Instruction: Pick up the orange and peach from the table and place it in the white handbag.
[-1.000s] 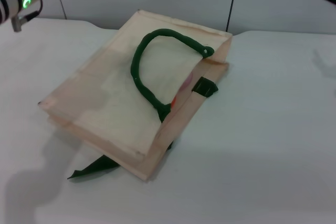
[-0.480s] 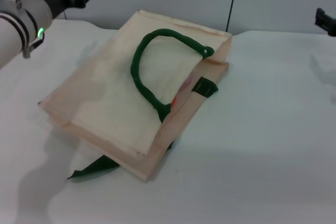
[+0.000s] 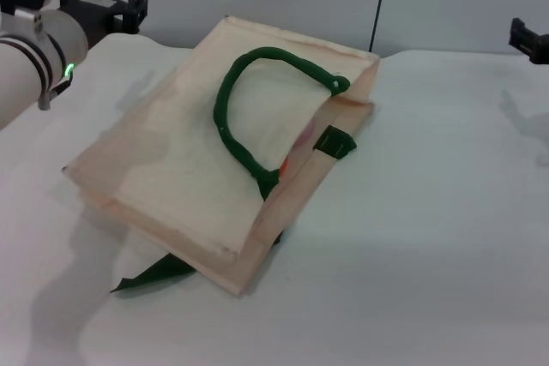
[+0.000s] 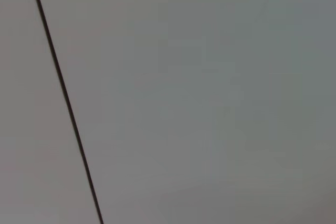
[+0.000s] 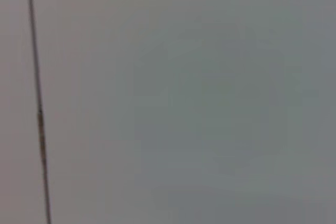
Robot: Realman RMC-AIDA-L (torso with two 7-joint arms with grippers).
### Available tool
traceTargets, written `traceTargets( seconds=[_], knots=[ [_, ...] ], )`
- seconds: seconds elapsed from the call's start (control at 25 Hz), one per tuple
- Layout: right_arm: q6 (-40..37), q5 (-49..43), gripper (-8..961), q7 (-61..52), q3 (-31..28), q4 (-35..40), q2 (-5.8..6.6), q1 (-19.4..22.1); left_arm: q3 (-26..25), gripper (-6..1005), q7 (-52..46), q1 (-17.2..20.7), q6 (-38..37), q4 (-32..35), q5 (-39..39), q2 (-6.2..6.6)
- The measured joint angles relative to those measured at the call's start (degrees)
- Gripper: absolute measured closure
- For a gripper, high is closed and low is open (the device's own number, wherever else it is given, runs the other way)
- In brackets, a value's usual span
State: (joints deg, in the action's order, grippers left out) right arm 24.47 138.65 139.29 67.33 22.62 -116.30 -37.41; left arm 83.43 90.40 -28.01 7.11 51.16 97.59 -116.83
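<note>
I am holding my left hand (image 3: 129, 6) high, to the left of the bag (image 3: 197, 169); grip I cannot tell. Orange (image 3: 284, 165) and peach (image 3: 304, 139) are sitting inside its mouth, so both hands are staying clear.

The white handbag (image 3: 214, 160) lies flat on the table (image 3: 429, 237), centre-left.
</note>
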Motion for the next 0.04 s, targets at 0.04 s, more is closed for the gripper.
traceTargets(
  seconds=[0.04],
  knots=[
    [0.1, -0.2, 123, 0.3, 0.1, 0.0, 0.08, -0.2, 0.0, 384, 0.0, 0.0, 0.0, 0.0, 0.0, 0.01]
  ],
)
